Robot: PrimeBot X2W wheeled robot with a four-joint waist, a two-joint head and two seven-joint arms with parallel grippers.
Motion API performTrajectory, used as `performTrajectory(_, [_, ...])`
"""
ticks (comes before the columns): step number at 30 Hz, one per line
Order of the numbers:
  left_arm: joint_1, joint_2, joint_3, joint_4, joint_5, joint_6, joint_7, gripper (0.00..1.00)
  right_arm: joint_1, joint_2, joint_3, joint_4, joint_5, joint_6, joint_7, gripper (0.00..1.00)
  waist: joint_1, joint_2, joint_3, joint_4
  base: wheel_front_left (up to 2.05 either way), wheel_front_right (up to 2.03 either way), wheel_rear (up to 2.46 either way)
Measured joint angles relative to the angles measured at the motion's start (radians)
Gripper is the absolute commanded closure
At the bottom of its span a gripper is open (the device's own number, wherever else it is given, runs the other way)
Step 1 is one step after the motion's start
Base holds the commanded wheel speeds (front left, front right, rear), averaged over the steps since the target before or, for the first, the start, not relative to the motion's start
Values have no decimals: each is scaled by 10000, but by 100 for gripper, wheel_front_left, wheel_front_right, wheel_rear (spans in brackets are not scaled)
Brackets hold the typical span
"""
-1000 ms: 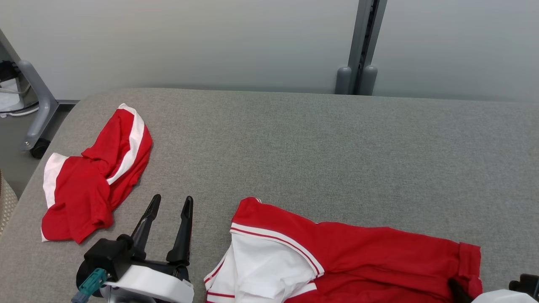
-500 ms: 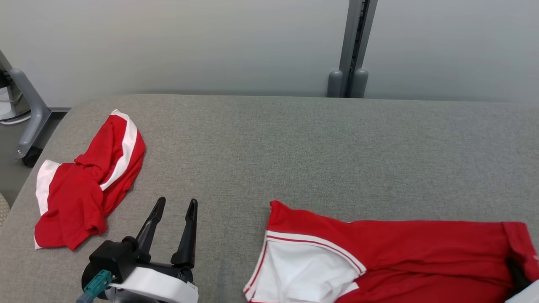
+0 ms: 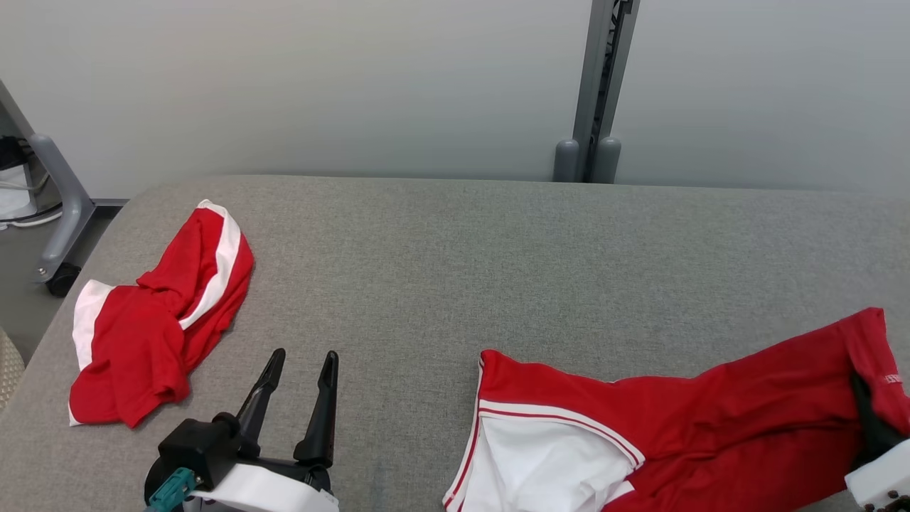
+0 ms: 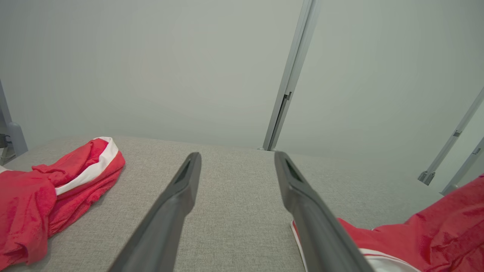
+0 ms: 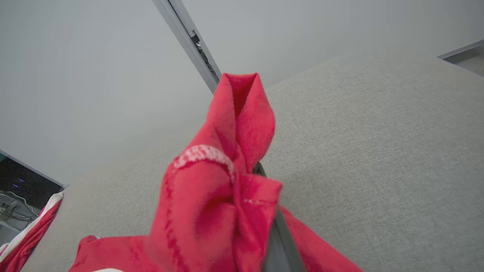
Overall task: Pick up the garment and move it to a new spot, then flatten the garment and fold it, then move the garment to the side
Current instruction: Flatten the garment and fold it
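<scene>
The right gripper (image 3: pixel 869 416) is pinched tight on a red hem of the garment (image 3: pixel 711 427), with cloth bunched over its fingers. The rest trails off to its left, lying on the grey table (image 3: pixel 455 249). The left gripper (image 3: pixel 304 355) hangs with fingers spread, nothing between them. Ahead and left of it lies a second red garment (image 3: pixel 156 320), crumpled. Beyond stands a grey post (image 3: pixel 597 85).

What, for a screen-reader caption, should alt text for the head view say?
The right end effector, at the lower right, is shut on one end of a red garment with a white panel, holding that end raised off a grey table. The open left end effector hovers at lower left, beside a crumpled red-and-white garment.
</scene>
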Motion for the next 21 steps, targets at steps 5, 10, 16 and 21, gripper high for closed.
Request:
performTrajectory(5, [-9,6,-38,8,-19,-10,-4,0,419,803,500,-1889,-320,0,817,100,0,0,-84,215,0,0,0])
performTrajectory(10, [-24,19,-104,35,-40,-15,10,0,509,1333,1419,-2648,-286,0,1377,100,0,0,-83,567,0,0,0])
performTrajectory(16, [-86,10,-265,86,-35,-52,113,0,130,1469,2447,-1914,-393,0,1379,100,0,0,-37,1220,0,0,0])
performTrajectory(21, [-180,15,-408,109,10,-104,205,0,-255,1499,3110,-815,-63,0,943,100,0,0,23,1897,0,0,0])
